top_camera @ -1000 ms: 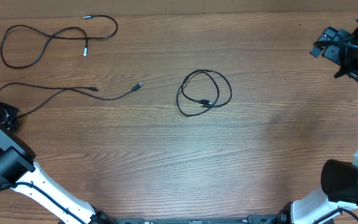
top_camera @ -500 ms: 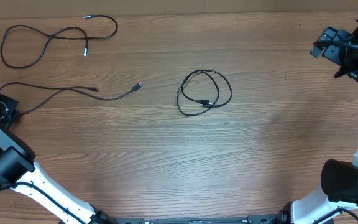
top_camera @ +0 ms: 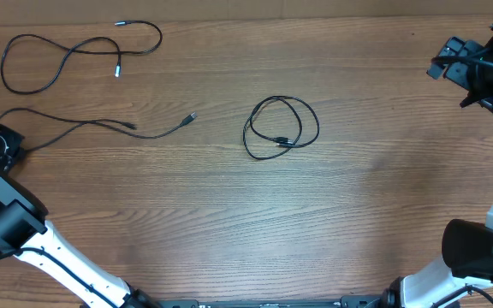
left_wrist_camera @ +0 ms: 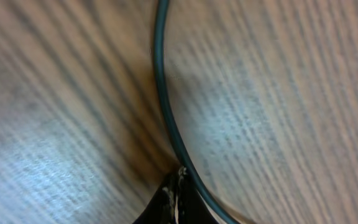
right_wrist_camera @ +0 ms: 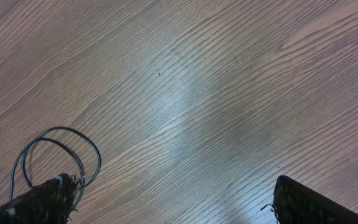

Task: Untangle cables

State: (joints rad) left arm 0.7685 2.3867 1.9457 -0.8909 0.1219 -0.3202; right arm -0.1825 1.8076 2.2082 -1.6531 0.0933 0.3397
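Three lots of thin black flexible cord are noted on the brown wood-grain table [top_camera: 358,214], each apart from the others. The landmark taken is the coiled black cord [top_camera: 282,127], doubled into a small ring at mid-table.

Well left of the coil lies a long black strand [top_camera: 101,127]. It runs from the table's left edge toward the coil, with one plug tip nearest the coil and a second tip short of it. Whether it is one cord folded or two lying together cannot be told. Far left of the coil and further back, a loose looped black cord with silvery tips [top_camera: 58,53] is seen crossing itself.

The left gripper [left_wrist_camera: 176,193] has its fingers closed to a point at the end of the long strand farthest from the coil. The strand touches the closed tip. Whether it is pinched or merely alongside cannot be told.

The right gripper [right_wrist_camera: 169,181] has its fingers spread wide with nothing between them, and is held well right of the coil.

The step in hand is judged to be shifting the long strand's left end toward the back of the table. A low, slow pull along the tabletop is advised, so that the tips trail straight and are not swept into the looped cord nearby. The coil is judged yet to be opened. Nothing is seen standing between it and the right gripper.
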